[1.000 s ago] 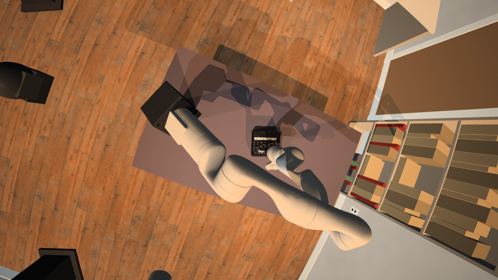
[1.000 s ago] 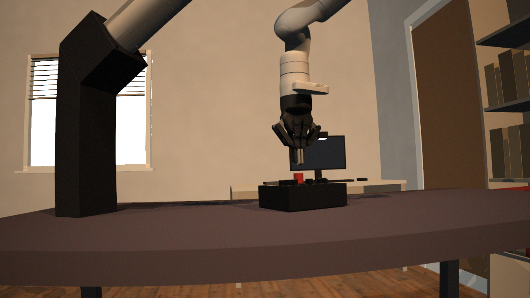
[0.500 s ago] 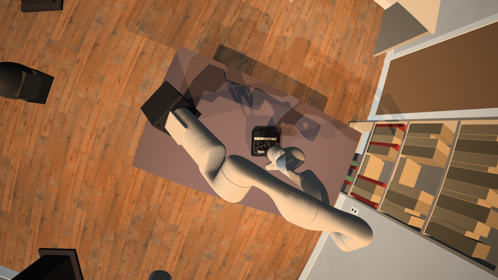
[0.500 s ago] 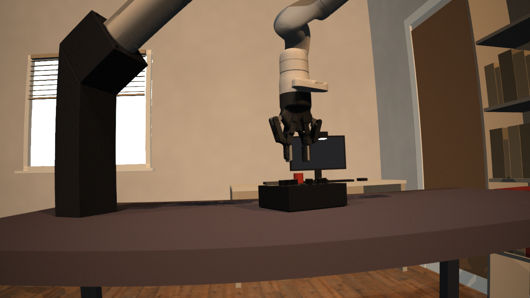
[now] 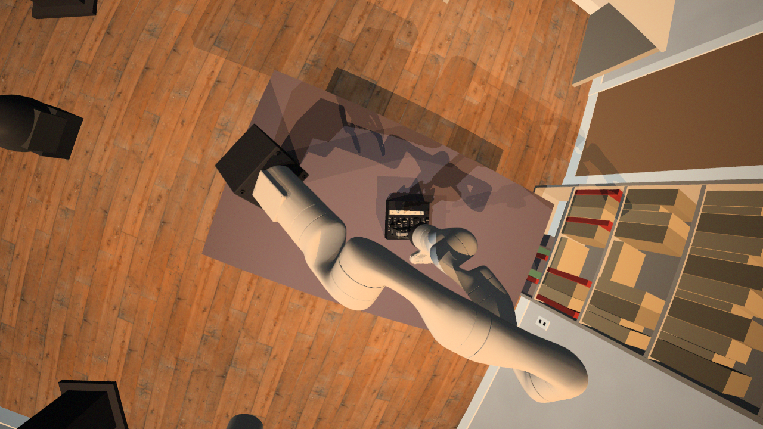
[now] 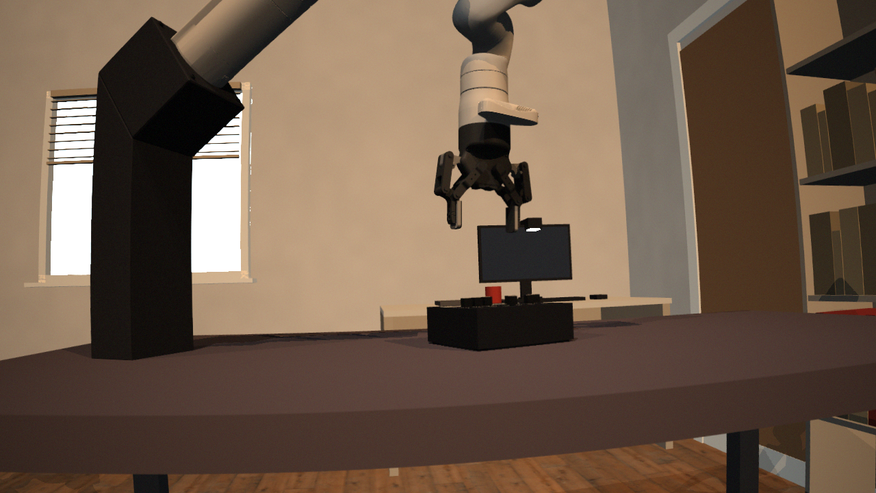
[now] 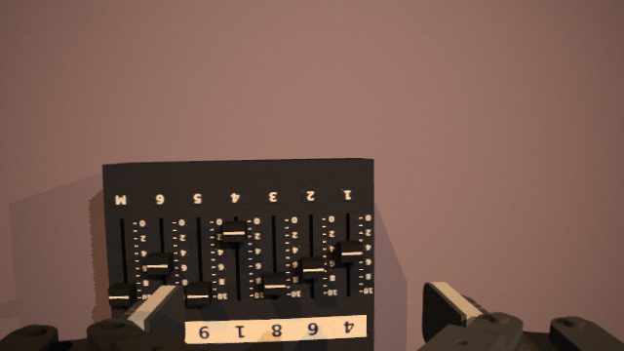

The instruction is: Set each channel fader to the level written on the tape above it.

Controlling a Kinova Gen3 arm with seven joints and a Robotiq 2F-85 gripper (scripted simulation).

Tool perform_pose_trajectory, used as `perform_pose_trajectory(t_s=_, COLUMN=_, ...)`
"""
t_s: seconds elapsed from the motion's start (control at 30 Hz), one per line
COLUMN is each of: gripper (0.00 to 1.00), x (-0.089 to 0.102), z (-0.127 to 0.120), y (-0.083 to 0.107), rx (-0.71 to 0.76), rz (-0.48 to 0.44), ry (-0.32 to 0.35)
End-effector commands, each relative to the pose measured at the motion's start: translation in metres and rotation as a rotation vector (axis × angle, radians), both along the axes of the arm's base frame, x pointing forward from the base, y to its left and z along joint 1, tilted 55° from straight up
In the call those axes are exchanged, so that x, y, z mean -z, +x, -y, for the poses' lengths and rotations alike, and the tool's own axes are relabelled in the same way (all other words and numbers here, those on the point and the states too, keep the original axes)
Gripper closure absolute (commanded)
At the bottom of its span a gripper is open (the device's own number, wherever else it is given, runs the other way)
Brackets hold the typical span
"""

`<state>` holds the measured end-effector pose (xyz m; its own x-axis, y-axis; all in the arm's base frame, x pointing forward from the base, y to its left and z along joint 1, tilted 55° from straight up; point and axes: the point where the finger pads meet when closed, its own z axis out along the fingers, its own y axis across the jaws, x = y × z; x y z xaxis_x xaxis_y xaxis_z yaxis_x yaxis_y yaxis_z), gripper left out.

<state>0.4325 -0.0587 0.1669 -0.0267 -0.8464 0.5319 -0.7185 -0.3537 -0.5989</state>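
The black lighting desk [image 7: 239,244] stands flat on the table and shows upside down in the wrist view. It also shows in the overhead view [image 5: 408,215] and in the side view [image 6: 499,324]. A tape strip [image 7: 275,330] with digits runs along its near edge, its left end hidden behind a finger. Fader 1 [image 7: 351,252] sits near 4 to 5, fader 2 [image 7: 313,268] near 6, fader 3 [image 7: 275,285] near 8 to 9, fader 4 [image 7: 234,232] near 1 to 2, fader 5 [image 7: 198,294] near the 10 end, fader 6 [image 7: 157,265] near 6, the master [image 7: 119,295] near 10. My gripper [image 6: 484,223] is open wide and empty, well above the desk; in the wrist view [image 7: 302,304] its fingers straddle the faders.
The arm's black pedestal [image 6: 140,214] stands at the table's left. A monitor [image 6: 523,251] and a red object [image 6: 493,293] sit on a separate desk behind. Shelves of boxes [image 5: 666,266] stand past the table's right end.
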Motion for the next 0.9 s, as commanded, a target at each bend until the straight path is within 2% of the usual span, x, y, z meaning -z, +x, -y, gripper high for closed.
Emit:
perform_pose_trajectory(t_s=0.0, gripper=0.0, x=-0.015, z=-0.006, y=0.0, rx=-0.009, rz=0.017, ry=-0.002)
perform_pose_trajectory(t_s=0.2, gripper=0.0, x=-0.018, z=-0.009, y=-0.006, rx=-0.009, rz=0.009, ry=-0.016)
perform_pose_trajectory(t_s=0.47, gripper=0.0, x=-0.026, z=-0.015, y=-0.016, rx=-0.011, rz=0.014, ry=-0.002)
perform_pose_trajectory(t_s=0.87, gripper=0.0, x=-0.027, z=-0.015, y=-0.016, rx=-0.011, rz=0.015, ry=-0.002)
